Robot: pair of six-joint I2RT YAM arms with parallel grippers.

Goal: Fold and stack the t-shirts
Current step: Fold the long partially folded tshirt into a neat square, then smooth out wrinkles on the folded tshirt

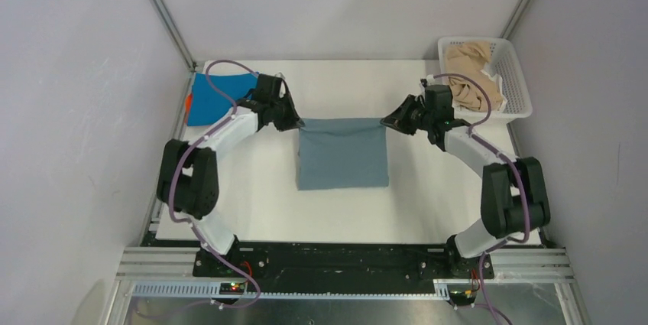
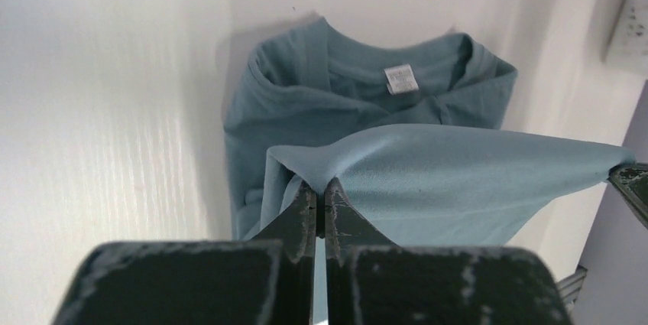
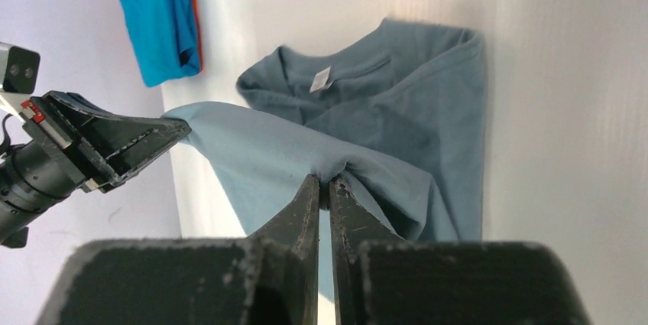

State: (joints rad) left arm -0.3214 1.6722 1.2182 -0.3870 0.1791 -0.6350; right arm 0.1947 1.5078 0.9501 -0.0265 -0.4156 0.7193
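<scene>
The grey-blue t-shirt point(image 1: 341, 157) lies mid-table, its far edge lifted and stretched between both grippers. My left gripper point(image 1: 296, 121) is shut on the left corner of that edge point(image 2: 321, 180). My right gripper point(image 1: 387, 121) is shut on the right corner point(image 3: 326, 178). The shirt's collar and white label point(image 2: 400, 79) lie flat on the table under the raised fold, and show too in the right wrist view point(image 3: 321, 79). A folded bright blue t-shirt point(image 1: 212, 99) lies at the far left with an orange one's edge point(image 1: 187, 103) under it. Beige t-shirts point(image 1: 471, 73) fill the basket.
The white lattice basket point(image 1: 516, 80) stands at the far right corner, close behind my right arm. White enclosure walls and metal posts stand on both sides and at the back. The black base rail runs along the near edge.
</scene>
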